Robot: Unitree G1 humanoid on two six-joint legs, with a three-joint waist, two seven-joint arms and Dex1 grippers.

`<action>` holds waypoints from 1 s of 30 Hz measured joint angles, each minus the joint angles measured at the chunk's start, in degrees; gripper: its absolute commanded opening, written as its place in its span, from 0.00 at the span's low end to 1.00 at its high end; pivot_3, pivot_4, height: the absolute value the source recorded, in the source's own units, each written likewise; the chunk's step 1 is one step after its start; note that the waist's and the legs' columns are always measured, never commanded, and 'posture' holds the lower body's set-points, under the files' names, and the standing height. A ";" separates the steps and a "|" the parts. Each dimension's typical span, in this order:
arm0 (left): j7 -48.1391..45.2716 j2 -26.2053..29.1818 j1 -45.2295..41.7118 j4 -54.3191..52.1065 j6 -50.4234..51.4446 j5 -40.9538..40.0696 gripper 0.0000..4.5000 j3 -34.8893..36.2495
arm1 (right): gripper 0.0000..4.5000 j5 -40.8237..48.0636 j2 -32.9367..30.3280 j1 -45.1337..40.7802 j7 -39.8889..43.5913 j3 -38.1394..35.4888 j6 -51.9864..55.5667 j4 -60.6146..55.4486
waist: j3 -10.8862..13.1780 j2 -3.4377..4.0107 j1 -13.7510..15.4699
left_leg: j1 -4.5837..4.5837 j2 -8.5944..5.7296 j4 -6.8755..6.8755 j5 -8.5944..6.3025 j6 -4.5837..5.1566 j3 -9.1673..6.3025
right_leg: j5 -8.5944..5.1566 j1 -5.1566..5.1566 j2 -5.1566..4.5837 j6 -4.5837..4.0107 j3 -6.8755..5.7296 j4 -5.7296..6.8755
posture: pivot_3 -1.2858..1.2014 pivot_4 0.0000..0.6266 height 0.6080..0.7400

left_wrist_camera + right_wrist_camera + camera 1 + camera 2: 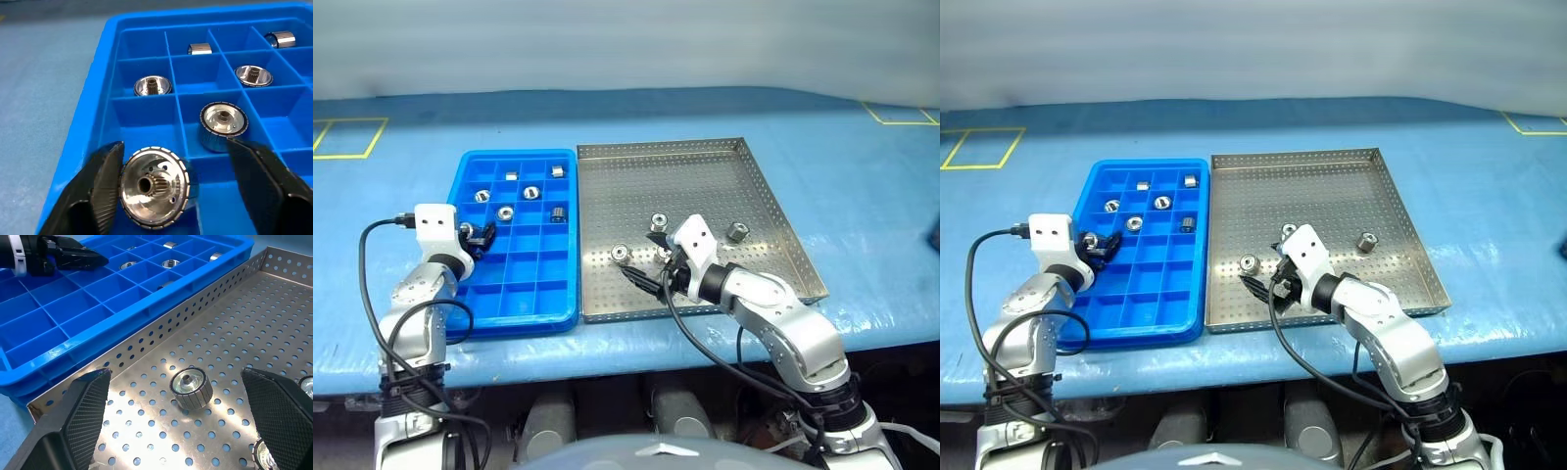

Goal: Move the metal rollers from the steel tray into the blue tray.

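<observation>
Nearest the robot, the steel tray (759,186) lies with its near rim close to the front edge of the blue table (862,176), and the blue tray (524,299) sits touching its left rim, the two side by side with their near edges roughly in line. Bare table runs well beyond both trays on the far side and out to the right of the steel tray; left of the blue tray there is open table too. The right gripper (183,406) hangs over the steel tray's near left part, close to the rim shared with the blue tray, its jaws spread wide and holding nothing; one metal roller (191,387) stands on the perforated floor between the two fingers, apart from both pads. Other rollers lie around it: one (621,254) toward the shared rim, one (659,220) just beyond the gripper, and one (736,231) further right, with the rest of the steel tray's floor bare. The left gripper (171,161) is over the blue tray's left column of compartments, its jaws parted; a roller (154,188) rests in the compartment below, touching or almost touching one finger (105,181) and clear of the other. More rollers sit in compartments farther from the steel tray's near rim, among them one (223,125) in the next cell and one (152,85) beyond. No writing or labels can be read.
</observation>
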 measured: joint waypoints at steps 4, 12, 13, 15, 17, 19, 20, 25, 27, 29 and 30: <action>0.16 0.05 -0.10 -3.61 0.19 -1.09 0.99 0.18 | 1.00 -0.01 -0.24 0.08 -0.05 -0.10 0.00 0.00 | 0.00 0.00 0.06 | -0.01 0.00 0.00 0.00 0.00 0.00 | 0.00 -0.01 0.00 0.00 0.00 0.00 | 0.49 0.24 1.00; -2.36 2.98 -5.86 -9.05 2.53 -3.71 0.99 -2.19 | 1.00 -0.03 -0.25 -0.18 -0.12 -0.11 -0.01 0.01 | 0.00 -0.01 0.47 | -0.02 -0.02 0.01 0.00 0.00 0.02 | 0.00 0.01 -0.01 0.00 0.01 -0.03 | 0.48 0.24 1.00; -2.87 3.08 -6.29 -9.48 2.85 -4.38 0.99 -2.83 | 1.00 -0.03 -0.25 -0.10 -0.18 -0.25 -0.01 0.01 | 0.00 -0.01 0.40 | -0.02 -0.02 0.00 0.00 0.00 0.02 | 0.00 0.01 -0.01 0.00 0.01 -0.03 | 0.48 0.24 1.00; -4.45 3.48 -7.61 -9.93 4.13 -5.56 0.99 -4.48 | 1.00 -0.04 -0.25 -0.04 -0.28 -0.62 -0.01 0.01 | 0.00 -0.01 0.38 | -0.03 -0.01 -0.01 0.00 0.00 0.01 | 0.00 -0.01 0.00 0.00 0.01 -0.03 | 0.48 0.24 1.00; -6.98 4.81 -8.68 -11.04 5.45 -7.13 0.99 -6.77 | 1.00 -0.06 -0.26 0.21 -0.66 -1.01 -0.01 0.00 | 0.00 -0.01 0.30 | -0.03 -0.01 -0.01 0.00 0.00 0.01 | 0.00 -0.01 0.00 0.00 0.01 -0.03 | 0.48 0.24 1.00; -10.66 7.17 -10.17 -11.50 6.37 -8.09 0.99 -9.88 | 1.00 -0.09 -0.26 0.36 -1.10 -1.07 -0.01 -0.04 | 0.00 -0.01 0.12 | -0.02 -0.01 -0.01 0.00 0.00 0.02 | -0.01 -0.01 0.00 -0.01 0.01 -0.02 | 0.48 0.24 1.00; -12.66 8.65 -10.79 -11.43 6.48 -8.36 0.99 -11.61 | 1.00 -0.08 -0.29 0.51 -1.16 -1.13 -0.01 -0.09 | 0.00 -0.01 0.00 | -0.02 -0.01 -0.01 0.00 0.00 0.02 | -0.01 -0.01 0.00 -0.01 0.02 -0.01 | 0.47 0.24 1.00; -25.19 14.53 -16.46 -7.94 6.08 -8.79 0.99 -21.18 | 1.00 -0.05 -1.30 2.74 -1.31 -1.85 0.03 -0.69 | 0.01 0.00 -0.37 | -0.03 -0.01 -0.02 0.00 0.00 0.06 | -0.03 -0.04 0.00 -0.04 0.04 -0.03 | 0.46 0.24 1.00; -29.81 15.84 -18.56 -5.17 5.51 -8.62 0.99 -24.81 | 1.00 -0.04 -1.82 3.78 -1.46 -2.75 0.04 -1.30 | 0.02 0.00 -0.69 | -0.05 -0.02 -0.03 0.00 0.00 0.06 | -0.03 -0.05 0.00 -0.04 0.04 -0.05 | 0.45 0.24 1.00; -32.75 15.89 -19.90 -2.52 4.72 -8.21 0.99 -27.21 | 1.00 -0.04 -2.15 4.52 -1.73 -3.49 0.04 -1.93 | 0.02 0.00 -1.08 | -0.06 -0.01 -0.04 0.00 0.00 0.06 | -0.03 -0.06 0.00 -0.04 0.04 -0.05 | 0.45 0.24 1.00; -33.92 15.89 -20.56 -1.40 4.49 -7.89 0.99 -28.42 | 1.00 -0.04 -2.27 4.90 -1.92 -3.78 0.04 -2.31 | 0.02 0.00 -1.44 | -0.08 -0.01 -0.04 0.00 0.00 0.07 | -0.03 -0.09 0.00 -0.04 0.04 -0.05 | 0.44 0.24 1.00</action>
